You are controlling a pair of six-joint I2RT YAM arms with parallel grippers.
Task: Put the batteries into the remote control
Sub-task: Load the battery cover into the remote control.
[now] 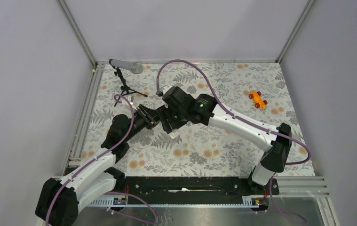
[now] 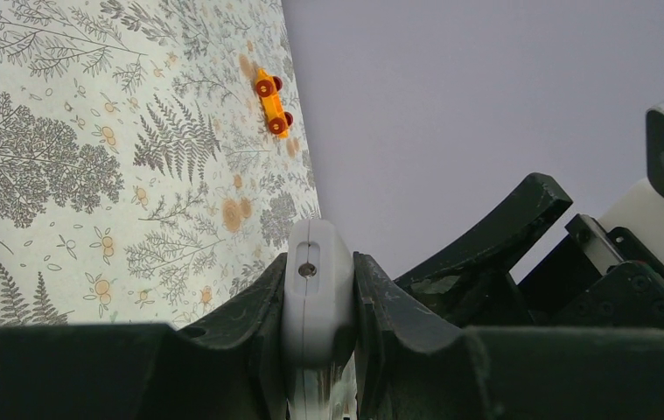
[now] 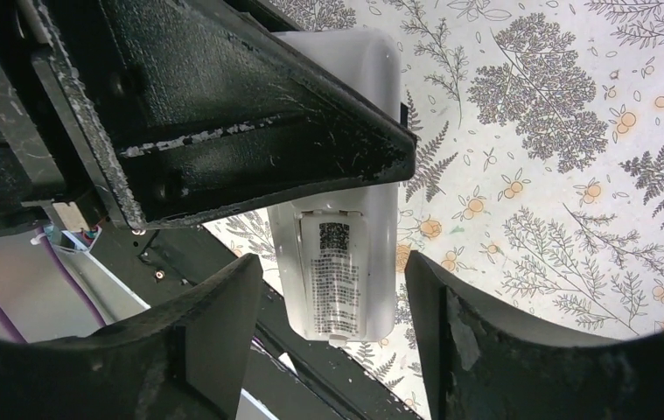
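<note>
Fingers [image 2: 262, 302] of the left gripper [image 2: 318, 284] are clamped on the remote [image 2: 312, 254] – one dark pad pressed to each long side, the white body squeezed between them with its rounded end and a small screw hole poking out past the tips. Right gripper [image 3: 332, 267] has its jaws spread wide and straddles the free end of the remote; a gap shows on both sides, so neither right finger [image 3: 210, 328] touches the plastic. In the right wrist view, the remote's face toward that camera carries a printed label [image 3: 335, 276] with a square code and lines of small text; the part nearer the left gripper is hidden behind that gripper's finger. In the top view both grippers meet tip to tip over the left-centre of the fern-print cloth [image 1: 223, 146], and the remote there is almost wholly covered by them. It is held above the cloth, not lying on it. Orange car [image 1: 258, 99] sits well apart at the far right. Microphone [image 1: 125, 66] on its tripod [image 1: 127, 88] stands at the far left corner – near the left arm's wrist, not touching.
</note>
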